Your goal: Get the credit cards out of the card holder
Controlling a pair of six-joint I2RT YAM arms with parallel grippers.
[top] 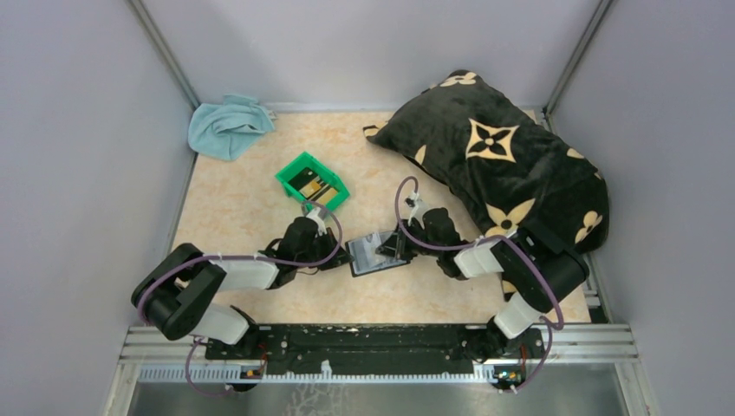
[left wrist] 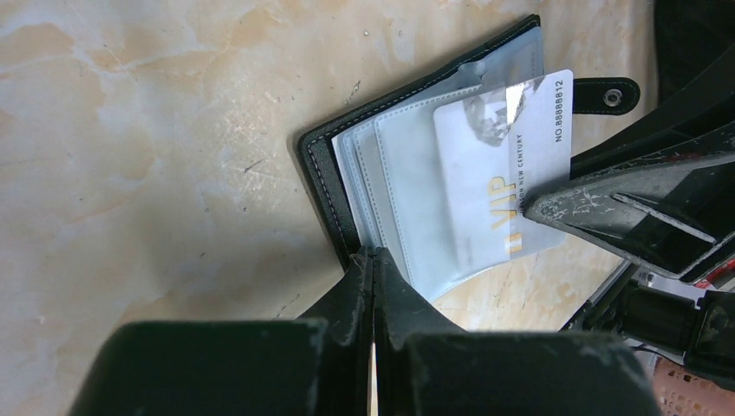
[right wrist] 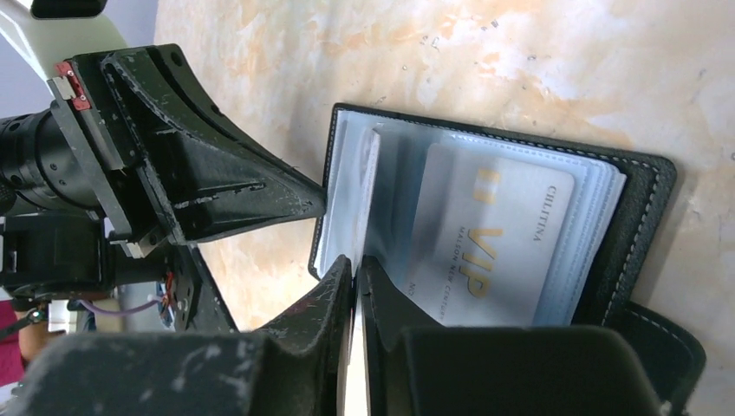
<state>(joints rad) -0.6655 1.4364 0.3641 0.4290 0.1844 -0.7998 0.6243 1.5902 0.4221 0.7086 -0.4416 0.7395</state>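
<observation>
The card holder lies open on the table between my two grippers, its black cover under a stack of clear sleeves. A pale grey-white credit card with gold "VIP" lettering pokes out of the sleeves. My left gripper is shut with nothing in it, its tip on the holder's cover at the near edge. My right gripper has its jaws almost together around a thin pale leaf that stands on edge. I cannot tell whether that leaf is a sleeve or a card. The VIP card lies just right of those jaws.
A green bin with dark, gold-marked cards in it stands behind the left gripper. A large black pillow fills the back right, close to the right arm. A light blue cloth lies in the back left corner.
</observation>
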